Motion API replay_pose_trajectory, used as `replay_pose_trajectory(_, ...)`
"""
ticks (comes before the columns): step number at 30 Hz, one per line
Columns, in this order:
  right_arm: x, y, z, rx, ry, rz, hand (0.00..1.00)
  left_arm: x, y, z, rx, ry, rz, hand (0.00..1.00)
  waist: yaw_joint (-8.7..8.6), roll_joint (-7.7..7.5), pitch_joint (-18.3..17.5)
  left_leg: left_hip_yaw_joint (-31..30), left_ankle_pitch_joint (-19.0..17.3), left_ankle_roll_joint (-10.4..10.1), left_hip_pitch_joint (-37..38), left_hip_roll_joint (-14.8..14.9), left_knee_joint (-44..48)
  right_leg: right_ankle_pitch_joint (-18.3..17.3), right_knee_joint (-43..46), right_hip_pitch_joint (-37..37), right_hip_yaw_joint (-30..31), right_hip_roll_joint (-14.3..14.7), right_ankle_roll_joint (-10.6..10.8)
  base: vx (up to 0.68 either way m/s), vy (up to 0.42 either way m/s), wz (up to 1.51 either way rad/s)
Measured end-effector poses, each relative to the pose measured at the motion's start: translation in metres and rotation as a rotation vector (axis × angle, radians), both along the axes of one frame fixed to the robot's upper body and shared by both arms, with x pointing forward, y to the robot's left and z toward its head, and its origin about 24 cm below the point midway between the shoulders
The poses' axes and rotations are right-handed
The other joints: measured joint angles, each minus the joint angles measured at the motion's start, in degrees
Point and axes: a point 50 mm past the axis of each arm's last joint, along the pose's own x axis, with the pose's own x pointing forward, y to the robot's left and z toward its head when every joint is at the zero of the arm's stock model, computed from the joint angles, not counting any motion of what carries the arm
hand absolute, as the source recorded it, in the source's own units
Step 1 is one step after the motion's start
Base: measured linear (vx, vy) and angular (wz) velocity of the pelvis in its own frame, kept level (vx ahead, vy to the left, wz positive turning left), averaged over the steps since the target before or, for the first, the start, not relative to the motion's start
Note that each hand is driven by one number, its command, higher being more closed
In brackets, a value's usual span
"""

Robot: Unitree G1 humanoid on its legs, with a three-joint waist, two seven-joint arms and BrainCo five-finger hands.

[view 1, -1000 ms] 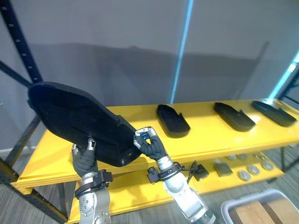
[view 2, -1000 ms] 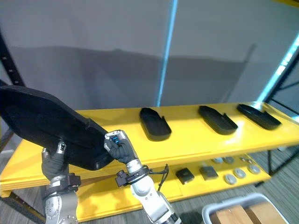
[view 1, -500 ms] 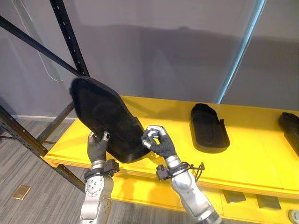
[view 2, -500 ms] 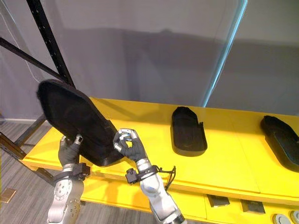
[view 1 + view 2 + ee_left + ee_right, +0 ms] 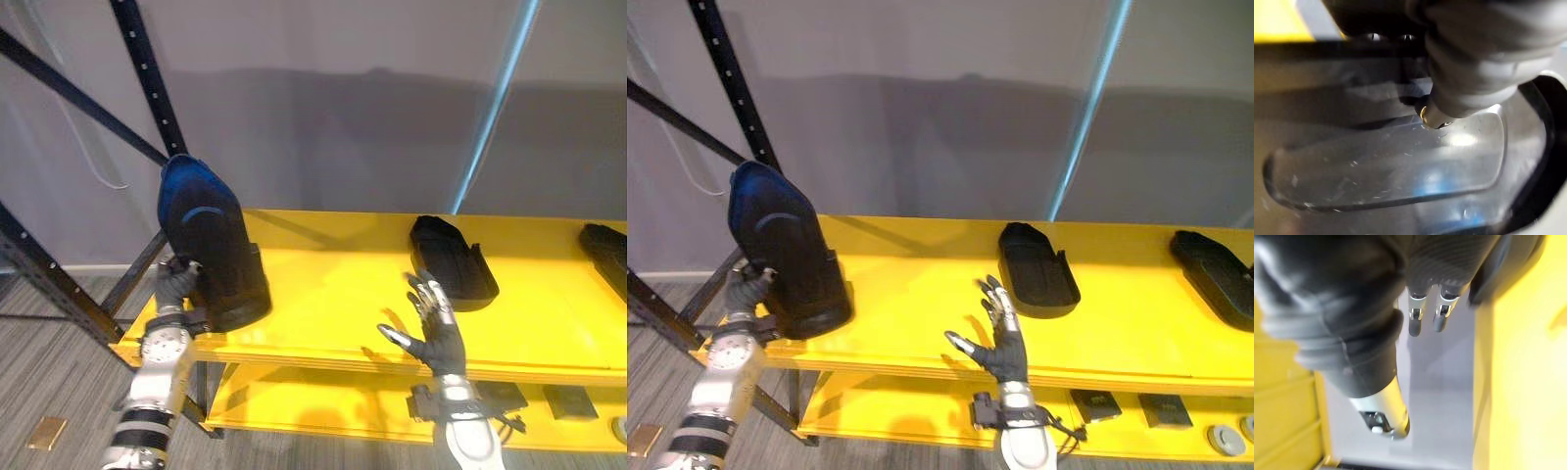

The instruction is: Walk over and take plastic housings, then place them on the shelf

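A large black plastic housing stands on its end, leaning back, on the left end of the yellow shelf. My left hand grips its lower left edge with the fingers curled behind it; in the left wrist view the thumb presses on the housing's glossy inner face. My right hand is apart from it, over the shelf's front edge, open with fingers spread and holding nothing. A second black housing lies flat on the shelf just beyond the right hand. A third lies at the far right.
A black rack upright with diagonal braces rises at the left, close behind the standing housing. The lower yellow shelf holds small dark parts at the right. A grey wall with a light-blue strip backs the shelf.
My right hand has let go of the big housing, opened and moved right. The housing now stands steeper on the shelf's left end, held by the left hand. The camera has shifted.
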Motion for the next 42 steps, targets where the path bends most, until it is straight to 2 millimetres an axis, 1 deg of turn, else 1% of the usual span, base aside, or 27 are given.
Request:
replay_pose_trajectory(1,-0.007,-0.004,-0.007,-0.005,0.04,-0.019,0.0,0.003,0.009,0.007,0.012,0.011,0.004,1.0,-0.52,-0.15,-0.1,1.2,0.0,0.0,0.1,-0.1,-0.6,0.3,-0.4,-0.8,1.3,0.1,0.2,0.04,0.135,-0.75)
replay_pose_trajectory(3,-0.015,-0.01,-0.015,-0.059,0.087,-0.042,0.0,0.006,0.025,0.019,0.041,0.032,0.002,1.0,-1.48,-0.41,-0.2,3.9,0.0,0.0,0.1,0.1,-1.2,1.8,-1.9,-2.0,4.0,0.5,0.4,0.03,0.083,-0.78)
replay_pose_trajectory(4,-0.019,-0.012,-0.021,-0.093,0.118,-0.055,0.0,0.006,0.037,0.029,0.076,0.05,0.007,1.0,-2.03,-0.68,-0.1,6.0,-0.1,0.0,0.2,0.3,-1.3,2.9,-2.8,-2.8,5.9,0.9,0.6,0.01,0.046,-0.95)
replay_pose_trajectory(6,-0.023,-0.016,-0.031,-0.12,0.167,-0.071,0.0,0.006,0.048,0.04,0.114,0.069,0.007,1.0,-2.49,-1.24,0.1,8.5,-0.2,-0.1,0.6,0.7,-1.4,4.2,-3.5,-3.7,8.3,1.7,0.5,0.0,0.02,-0.84)
replay_pose_trajectory(7,-0.025,-0.019,-0.041,-0.143,0.215,-0.084,0.0,0.005,0.056,0.046,0.143,0.088,0.004,1.0,-3.49,-1.49,0.1,9.8,-0.3,-0.3,0.9,1.4,-1.6,5.3,-4.8,-3.8,8.9,2.1,0.1,-0.01,-0.014,-0.68)
replay_pose_trajectory(8,-0.032,-0.023,-0.056,-0.148,0.284,-0.101,0.0,0.005,0.058,0.049,0.152,0.099,-0.012,1.0,-4.17,-1.58,0.1,10.9,-0.5,-0.5,1.0,1.8,-1.7,6.2,-5.8,-3.9,9.6,2.6,-0.1,0.0,-0.027,-0.57)
replay_pose_trajectory(10,-0.046,-0.027,-0.079,-0.184,0.408,-0.119,0.0,0.004,0.06,0.049,0.14,0.111,-0.041,1.0,-5.31,-1.53,0.1,11.4,-0.7,-0.8,1.0,2.5,-1.6,6.7,-6.6,-3.9,9.8,3.1,-0.3,0.01,-0.03,-0.27)
replay_pose_trajectory(11,-0.056,-0.029,-0.097,-0.191,0.496,-0.113,0.0,0.004,0.061,0.047,0.116,0.116,-0.055,1.0,-5.79,-1.56,0.1,11.5,-0.8,-1.1,1.0,3.1,-1.5,6.9,-6.8,-3.9,9.8,3.7,-0.5,0.01,-0.036,-0.13)
replay_pose_trajectory(12,-0.059,-0.029,-0.105,-0.193,0.535,-0.107,0.0,0.004,0.062,0.045,0.099,0.118,-0.06,1.0,-5.88,-1.56,0.2,11.6,-1.0,-1.3,1.0,3.5,-1.3,7.0,-6.9,-4.0,9.9,4.1,-0.7,0.01,-0.047,-0.15)
replay_pose_trajectory(14,-0.073,-0.029,-0.133,-0.233,0.676,-0.072,0.0,0.002,0.064,0.036,0.051,0.145,-0.073,1.0,-5.8,-1.44,0.7,12.2,-1.1,-1.9,1.0,4.6,-1.0,7.3,-8.0,-4.1,9.6,4.7,-1.5,-0.01,-0.054,-0.16)
replay_pose_trajectory(15,-0.074,-0.03,-0.139,-0.241,0.7,-0.063,0.0,0.002,0.064,0.034,0.044,0.149,-0.075,1.0,-5.8,-1.48,1.1,12.2,-1.1,-2.0,1.0,4.6,-1.0,7.4,-8.0,-4.1,9.5,4.8,-1.6,0.0,-0.039,-0.08)
replay_pose_trajectory(18,-0.079,-0.033,-0.168,-0.27,0.831,-0.042,0.0,0.0,0.066,0.021,-0.005,0.192,-0.07,1.0,-5.77,-1.41,3.5,12.2,-0.7,-2.5,0.8,5.0,-1.2,7.7,-8.0,-4.7,8.1,5.2,-2.0,0.0,0.0,0.0)
replay_pose_trajectory(19,-0.081,-0.034,-0.174,-0.27,0.861,-0.038,0.0,-0.001,0.068,0.018,-0.013,0.203,-0.063,1.0,-5.77,-1.41,3.7,12.2,-0.6,-2.7,0.6,5.1,-1.3,7.8,-8.0,-4.9,8.0,5.3,-2.0,0.05,-0.008,0.04)
replay_pose_trajectory(20,-0.088,-0.035,-0.19,-0.262,0.945,-0.032,0.0,-0.003,0.073,0.012,-0.033,0.228,-0.04,1.0,-5.92,-1.22,4.2,11.9,-0.2,-2.9,0.0,5.4,-1.8,8.3,-8.0,-5.1,7.1,5.6,-1.9,0.07,-0.012,0.06)
replay_pose_trajectory(21,-0.088,-0.036,-0.192,-0.243,0.957,-0.044,0.0,-0.004,0.075,0.011,-0.036,0.229,-0.029,1.0,-5.93,-1.15,4.3,11.7,-0.1,-2.9,-0.3,5.4,-1.9,8.5,-8.0,-5.5,6.6,5.7,-1.8,0.09,-0.019,0.16)
replay_pose_trajectory(22,-0.09,-0.037,-0.198,-0.232,0.989,-0.048,0.0,-0.003,0.076,0.017,-0.037,0.199,-0.019,1.0,-5.81,-1.07,4.5,11.2,0.2,-3.0,-1.1,5.6,-2.0,8.7,-8.0,-6.0,5.6,5.8,-1.7,0.06,-0.014,0.15)
replay_pose_trajectory(24,-0.087,-0.042,-0.202,-0.236,1.008,-0.053,0.0,-0.004,0.08,0.021,-0.035,0.195,0.0,1.0,-5.75,-0.6,5.2,10.8,0.7,-3.0,-1.1,5.7,-2.7,8.7,-8.0,-6.1,4.7,5.9,-1.7,0.06,-0.011,0.12)
replay_pose_trajectory(25,-0.085,-0.043,-0.203,-0.238,1.01,-0.054,0.0,-0.005,0.083,0.021,-0.039,0.198,0.013,1.0,-5.71,-0.43,5.6,10.8,0.7,-3.0,-1.1,5.7,-2.7,8.7,-8.0,-6.1,4.5,5.9,-1.7,0.05,0.001,0.08)
replay_pose_trajectory(27,-0.083,-0.047,-0.205,-0.237,1.018,-0.059,0.0,-0.003,0.084,0.026,-0.044,0.185,0.025,1.0,-5.73,0.0,6.6,10.0,0.9,-2.9,-1.8,5.5,-2.7,8.7,-8.0,-6.3,3.3,5.7,-1.7,0.02,0.007,0.18)
replay_pose_trajectory(29,-0.086,-0.049,-0.207,-0.24,1.037,-0.062,0.0,-0.001,0.086,0.032,-0.037,0.179,0.035,1.0,-5.78,0.32,7.3,9.3,1.2,-2.9,-3.0,5.4,-2.5,8.7,-8.0,-7.0,2.7,5.4,-1.7,-0.01,0.006,0.19)
replay_pose_trajectory(30,-0.088,-0.05,-0.21,-0.238,1.054,-0.068,0.0,0.0,0.086,0.035,-0.032,0.173,0.041,0.0,-5.59,0.33,7.9,9.3,1.3,-2.9,-3.1,5.4,-2.5,8.8,-8.0,-7.1,2.6,5.4,-1.7,-0.02,0.005,0.04)
replay_pose_trajectory(31,-0.092,-0.052,-0.214,-0.239,1.082,-0.071,0.0,0.001,0.087,0.038,-0.021,0.172,0.049,0.0,-5.3,0.51,8.6,9.2,1.4,-2.9,-3.1,5.4,-2.5,8.8,-8.0,-7.1,2.5,5.4,-1.7,-0.03,0.006,0.03)
replay_pose_trajectory(33,-0.096,-0.057,-0.219,-0.228,1.123,-0.082,0.0,0.0,0.089,0.038,0.004,0.183,0.058,0.0,-5.31,1.1,9.1,9.1,1.4,-3.0,-3.4,5.4,-2.6,8.8,-8.0,-7.4,2.3,5.4,-1.7,0.0,0.0,0.0)
replay_pose_trajectory(35,-0.095,-0.059,-0.219,-0.234,1.128,-0.085,0.0,0.0,0.091,0.043,0.028,0.183,0.071,0.0,-5.36,1.71,9.6,9.1,1.6,-3.0,-4.0,5.5,-2.6,9.0,-8.0,-8.1,2.3,5.4,-1.9,0.0,0.0,0.0)
replay_pose_trajectory(39,-0.096,-0.06,-0.22,-0.231,1.132,-0.088,0.0,0.001,0.092,0.048,0.062,0.192,0.095,0.0,-5.3,2.09,10.1,9.0,1.8,-3.2,-3.9,5.8,-2.8,9.1,-8.0,-8.0,2.2,5.8,-2.0,0.0,0.0,0.0)
replay_pose_trajectory(42,-0.098,-0.06,-0.222,-0.207,1.148,-0.1,0.0,0.003,0.088,0.052,0.087,0.187,0.083,0.0,-5.21,2.14,10.1,8.8,1.8,-3.2,-3.7,5.8,-2.8,9.1,-8.0,-7.6,1.9,5.7,-2.0,0.01,0.009,0.03)
